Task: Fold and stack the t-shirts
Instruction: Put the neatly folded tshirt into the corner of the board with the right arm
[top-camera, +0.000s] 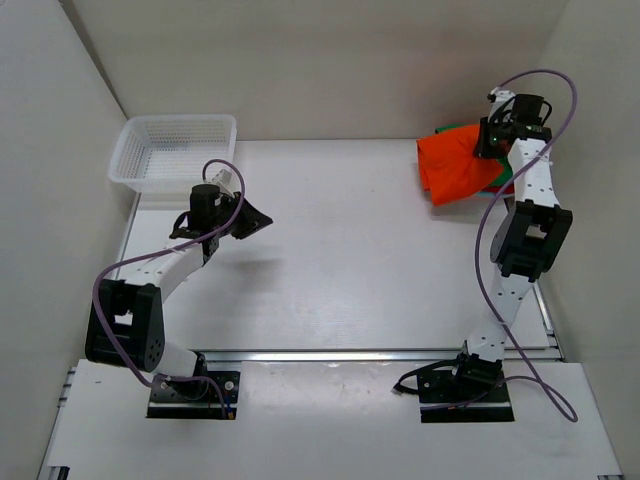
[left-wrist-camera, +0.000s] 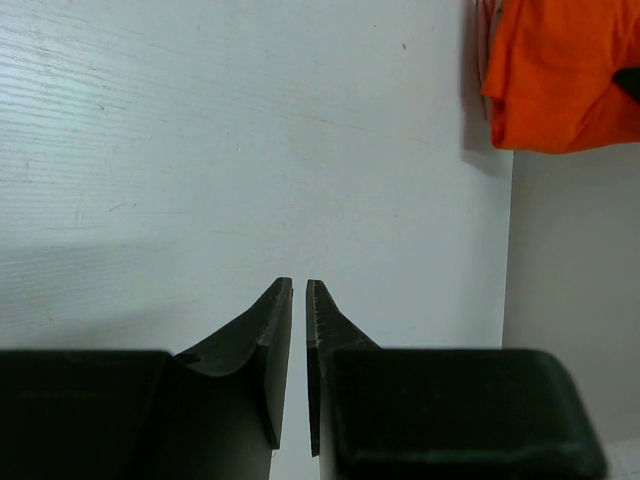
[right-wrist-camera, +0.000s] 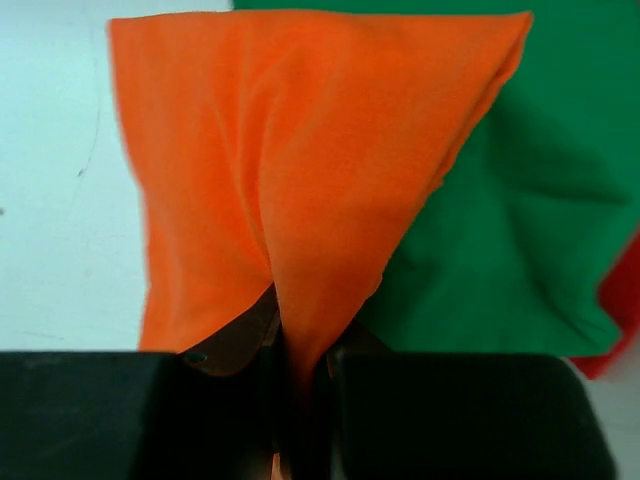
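Pinching orange t-shirt (right-wrist-camera: 250, 180): right jaws | left jaws nearly together | 3 t-shirts (top-camera: 460, 168), 1 basket (top-camera: 122, 158)

My left arm (top-camera: 165, 275) and right arm (top-camera: 530, 185) are white links with black joints, trailing purple cables (top-camera: 545, 71); my jaws are black, tapered, ridged.
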